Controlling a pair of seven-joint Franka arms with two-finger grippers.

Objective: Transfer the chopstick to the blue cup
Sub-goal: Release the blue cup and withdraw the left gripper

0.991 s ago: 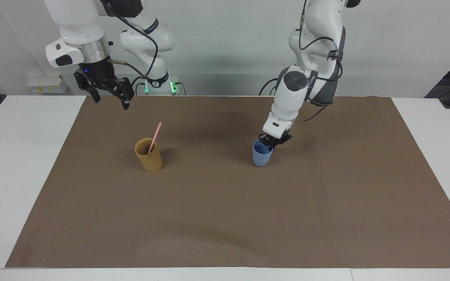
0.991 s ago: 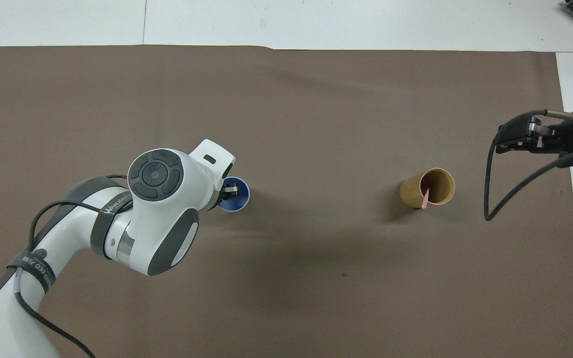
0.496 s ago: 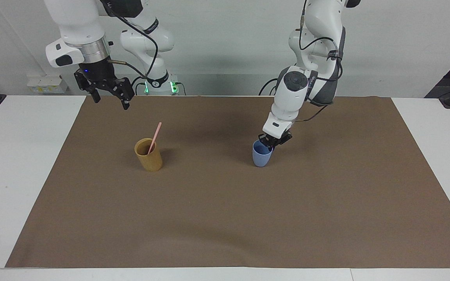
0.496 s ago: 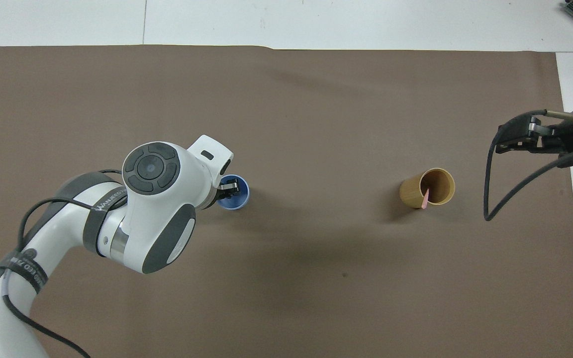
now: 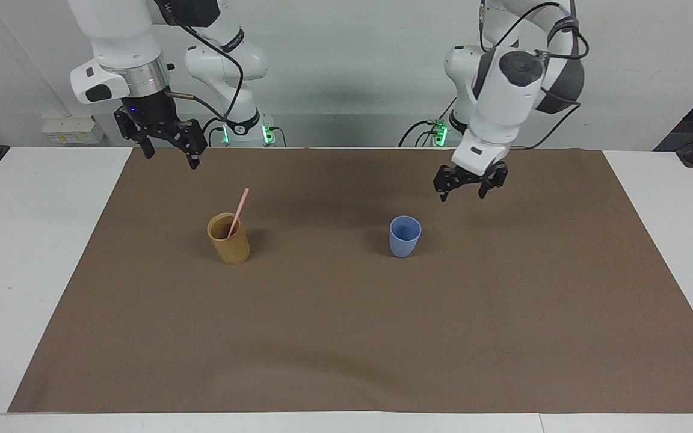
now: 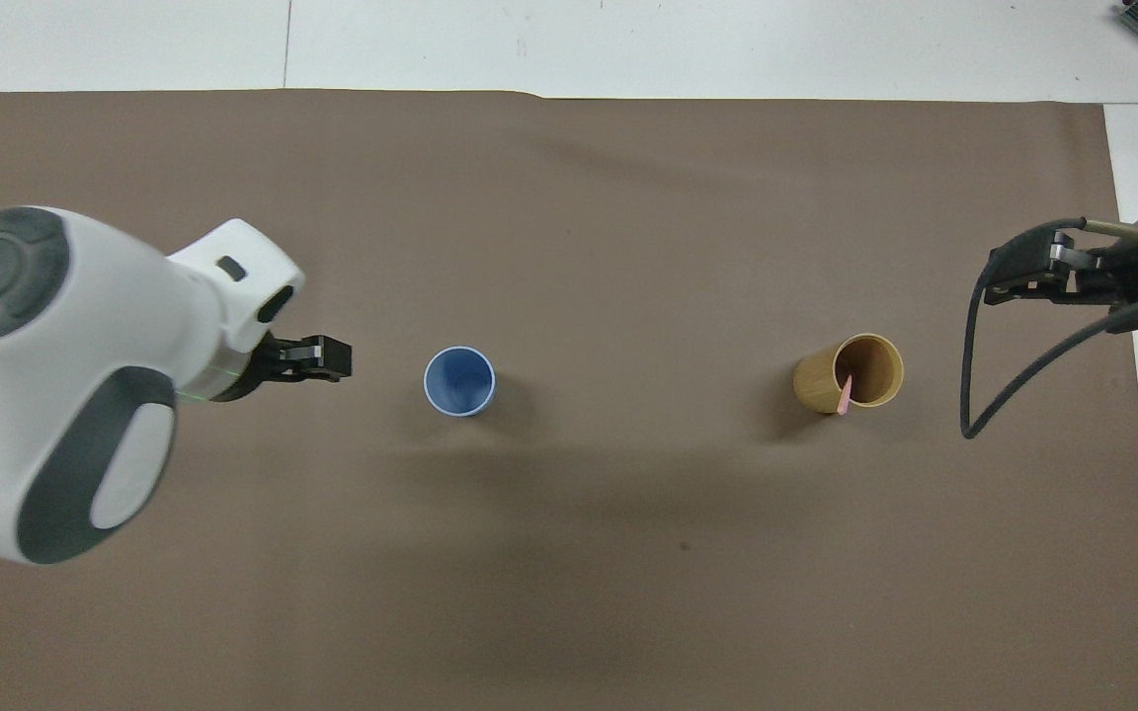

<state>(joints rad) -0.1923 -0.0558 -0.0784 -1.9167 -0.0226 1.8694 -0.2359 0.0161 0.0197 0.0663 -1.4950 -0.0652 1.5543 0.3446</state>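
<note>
1. My left gripper (image 5: pixel 462 186) hangs in the air over the brown mat (image 5: pixel 346 337), off to the left arm's side of the blue cup (image 5: pixel 405 236). Its fingers are spread apart and it's holding nothing.
2. The blue cup stands upright on the mat, out in the open with nothing touching it. Looking down into it from the overhead view, I only see blue inside.
3. The chopstick (image 5: pixel 238 212) is well apart from the blue cup, toward the right arm's end of the desk (image 5: pixel 33 252). It stands in the tan cup (image 5: pixel 228 238), leaning against the rim, with its upper half poking out above it.
4. The tan cup sits about as near to the robots as the blue cup, so the two are basically in a row across the mat.
5. My right gripper (image 5: pixel 169 148) waits up in the air, far from the blue cup, over the mat at the right arm's end, about midway from front to back. Its fingers are apart too, empty.
</note>
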